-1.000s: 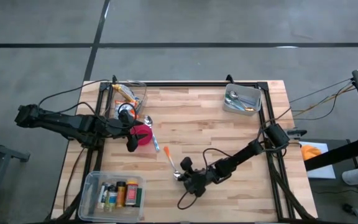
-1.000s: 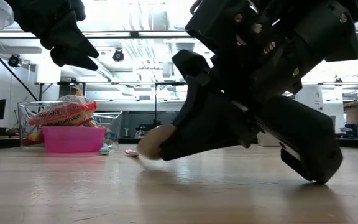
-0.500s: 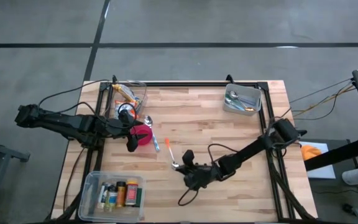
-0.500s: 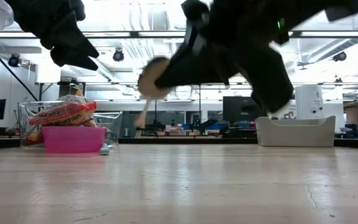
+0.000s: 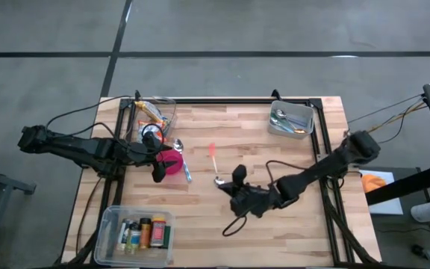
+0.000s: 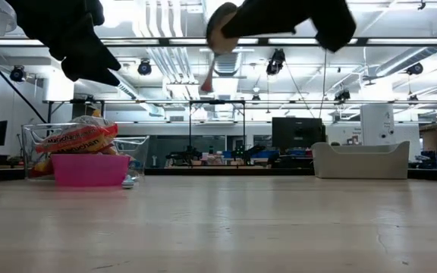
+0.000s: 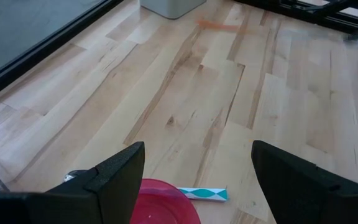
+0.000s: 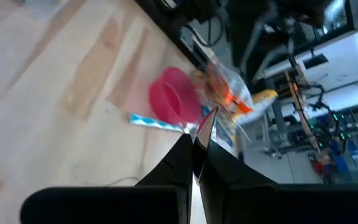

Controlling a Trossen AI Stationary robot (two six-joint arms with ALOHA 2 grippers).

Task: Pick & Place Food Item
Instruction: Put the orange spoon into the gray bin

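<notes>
You are looking at a pale butcher-block wooden table (image 5: 260, 149) with long straight grain. The left gripper (image 5: 158, 173) is hovering just beside the round glossy pink plastic bowl (image 5: 172, 162), its blunt dark fingers (image 7: 114, 180) standing spread with nothing between them. The right gripper (image 5: 228, 187) is hanging above mid-table, its tapered fingers pressed together and pinching the slim metal spoon with an orange handle (image 5: 214, 161), which is raised clear of the wood. At the far left corner, the clear square plastic container (image 5: 159, 113) is holding the crinkled orange snack packet (image 6: 78, 138), the food item, untouched. A grey rectangular tray (image 5: 290, 119) is carrying cutlery at the far right. A clear lidded bin (image 5: 136, 228) of small bottles is sitting at the near left corner.
</notes>
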